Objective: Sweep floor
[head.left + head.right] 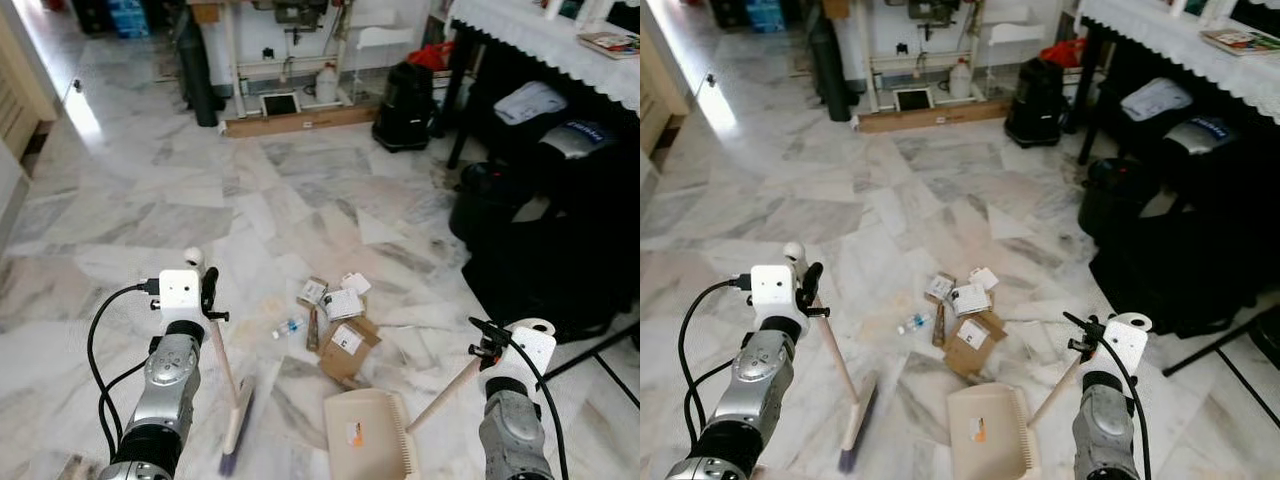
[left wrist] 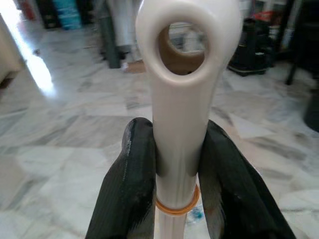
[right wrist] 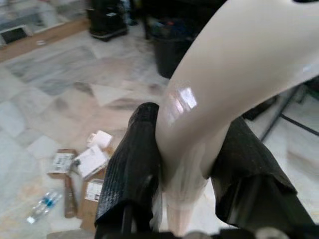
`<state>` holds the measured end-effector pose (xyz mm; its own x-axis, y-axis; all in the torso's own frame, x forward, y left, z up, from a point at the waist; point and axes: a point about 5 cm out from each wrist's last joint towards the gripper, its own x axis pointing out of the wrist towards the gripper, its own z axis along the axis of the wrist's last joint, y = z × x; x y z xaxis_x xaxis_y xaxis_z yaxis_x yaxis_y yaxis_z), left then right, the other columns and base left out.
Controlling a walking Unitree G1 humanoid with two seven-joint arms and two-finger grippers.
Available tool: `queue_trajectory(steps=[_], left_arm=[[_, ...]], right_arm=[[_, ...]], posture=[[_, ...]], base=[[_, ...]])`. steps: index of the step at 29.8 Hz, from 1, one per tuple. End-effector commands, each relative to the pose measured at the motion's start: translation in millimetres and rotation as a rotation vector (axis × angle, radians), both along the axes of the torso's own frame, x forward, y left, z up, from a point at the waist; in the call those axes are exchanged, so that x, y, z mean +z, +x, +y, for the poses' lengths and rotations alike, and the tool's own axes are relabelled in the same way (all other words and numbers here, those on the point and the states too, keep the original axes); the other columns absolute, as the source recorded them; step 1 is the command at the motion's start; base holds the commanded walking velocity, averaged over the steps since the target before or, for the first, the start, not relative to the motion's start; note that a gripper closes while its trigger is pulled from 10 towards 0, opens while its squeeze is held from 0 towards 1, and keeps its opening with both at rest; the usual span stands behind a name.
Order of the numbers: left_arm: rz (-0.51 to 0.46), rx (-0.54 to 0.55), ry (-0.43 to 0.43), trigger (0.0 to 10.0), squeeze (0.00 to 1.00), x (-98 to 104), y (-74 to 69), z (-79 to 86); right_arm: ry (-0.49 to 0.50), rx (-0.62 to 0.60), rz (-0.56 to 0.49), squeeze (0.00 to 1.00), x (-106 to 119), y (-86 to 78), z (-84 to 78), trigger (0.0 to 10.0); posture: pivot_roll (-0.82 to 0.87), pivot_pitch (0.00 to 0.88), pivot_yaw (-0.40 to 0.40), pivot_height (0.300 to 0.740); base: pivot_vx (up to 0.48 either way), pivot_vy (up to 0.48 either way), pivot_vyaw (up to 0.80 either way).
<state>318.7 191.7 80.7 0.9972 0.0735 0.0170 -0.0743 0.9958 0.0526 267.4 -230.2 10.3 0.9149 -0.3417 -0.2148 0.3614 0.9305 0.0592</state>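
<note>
On a grey-veined white marble floor [image 1: 150,200], the robot stands over a small heap of litter with a tool in each arm. The left gripper [image 2: 174,174] is clamped on the cream plastic handle of a long-handled broom [image 1: 224,370], its black fingers [image 2: 132,184] pressed against either side of the shaft just below the handle's hanging loop and above an orange ring; the broom slants down from the gripper to its blurred brush head on the floor, left of the litter. The right gripper [image 3: 184,169] is closed around the curved cream grip of a beige long-handled plastic dustpan [image 1: 365,432], whose pale stick runs down and leftward to the pan lying flat on the floor between the two arms. Just beyond the pan's far edge lies the litter: a flattened brown cardboard box [image 1: 347,345] with a white label, several small white-labelled packets [image 1: 340,300], a thin brown strip and a small clear plastic bottle [image 1: 288,327] with a blue label a little to the left. Farther off, a black vacuum-like appliance [image 1: 405,105] stands near a white-clothed table [image 1: 560,45], with dark bags [image 1: 545,230] piled beneath and beside it.
</note>
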Motion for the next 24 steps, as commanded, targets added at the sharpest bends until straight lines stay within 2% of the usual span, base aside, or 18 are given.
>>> queue_trajectory(steps=[1, 6, 18, 24], left_arm=[[-0.034, -0.002, 0.026, 10.0, 0.00, 7.6, 3.1, 0.0], [-0.035, 0.000, 0.027, 10.0, 0.00, 7.7, 3.3, -0.8], [-0.034, 0.013, 0.009, 10.0, 0.00, 6.1, 2.0, -1.3], [-0.033, 0.019, 0.007, 10.0, 0.00, 6.3, 2.2, -1.1]], right_arm=[[0.003, -0.005, -0.021, 0.00, 4.8, 4.4, -0.6, 10.0], [0.001, -0.006, -0.020, 0.00, 4.9, 4.1, -1.5, 10.0], [-0.006, 0.003, -0.015, 0.00, 5.2, 4.5, -2.6, 10.0], [-0.012, 0.006, -0.022, 0.00, 5.9, 4.6, -1.4, 10.0]], posture=[[-0.09, 0.000, 0.011, 0.740], [-0.10, 0.000, 0.007, 0.740], [-0.09, 0.000, -0.004, 0.740], [-0.09, 0.000, -0.002, 0.740]], base=[[0.000, 0.000, -0.76], [0.000, -0.309, -0.75], [0.000, 0.000, -0.75], [0.000, 0.000, 0.00]])
